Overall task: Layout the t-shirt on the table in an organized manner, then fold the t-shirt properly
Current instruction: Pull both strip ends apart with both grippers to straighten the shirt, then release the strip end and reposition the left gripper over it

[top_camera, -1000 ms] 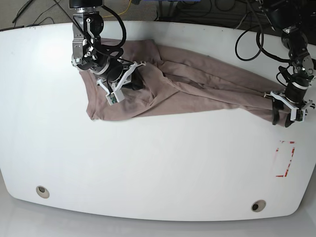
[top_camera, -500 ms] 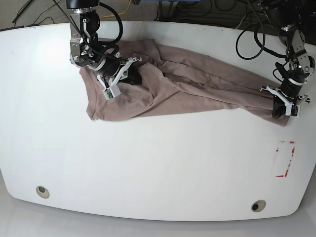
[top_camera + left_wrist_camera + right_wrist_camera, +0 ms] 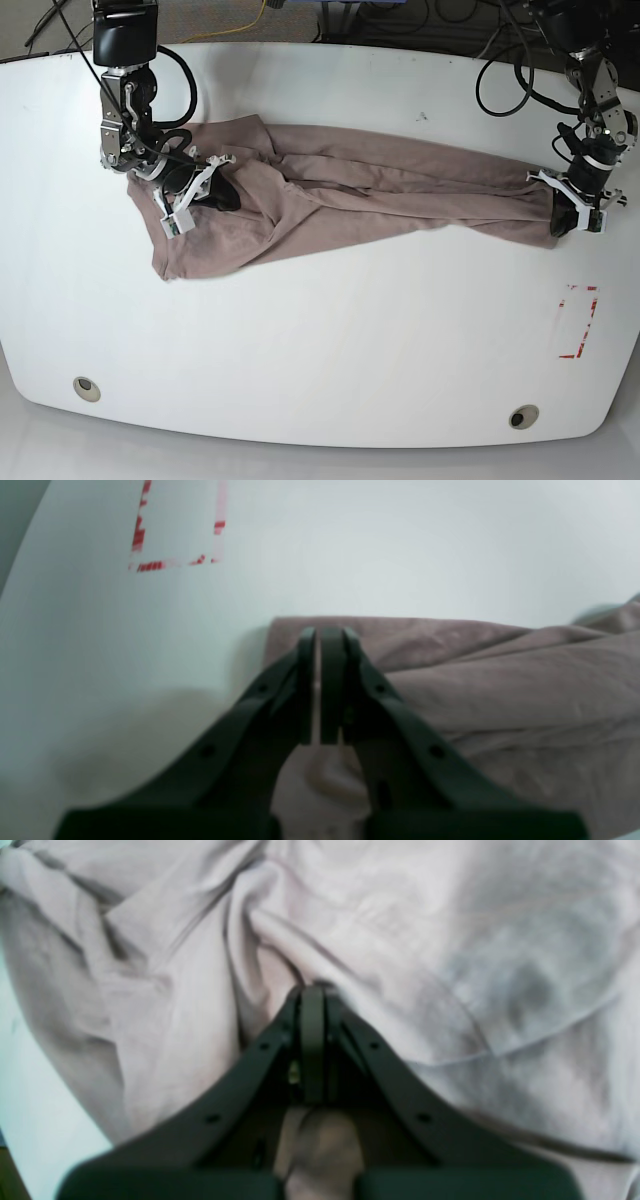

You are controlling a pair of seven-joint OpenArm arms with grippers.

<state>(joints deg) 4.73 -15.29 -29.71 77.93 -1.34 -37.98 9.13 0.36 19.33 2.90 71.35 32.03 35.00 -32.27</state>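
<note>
The mauve-brown t-shirt (image 3: 380,190) lies stretched in a long wrinkled band across the far half of the white table (image 3: 320,340). My left gripper (image 3: 562,222) is shut on the t-shirt's right end; in the left wrist view its jaws (image 3: 320,680) pinch a fabric edge (image 3: 450,680). My right gripper (image 3: 222,195) is shut on a fold of the t-shirt's left part; in the right wrist view (image 3: 312,1040) bunched cloth (image 3: 400,940) fills the frame.
A red tape rectangle (image 3: 578,320) marks the table at the right, also in the left wrist view (image 3: 175,525). Two round grommet holes (image 3: 86,388) (image 3: 521,417) sit near the front edge. Cables lie behind the table.
My right gripper has pulled the t-shirt's left part further left, stretching the cloth into a longer, flatter band. My left gripper has held the right end almost in place.
</note>
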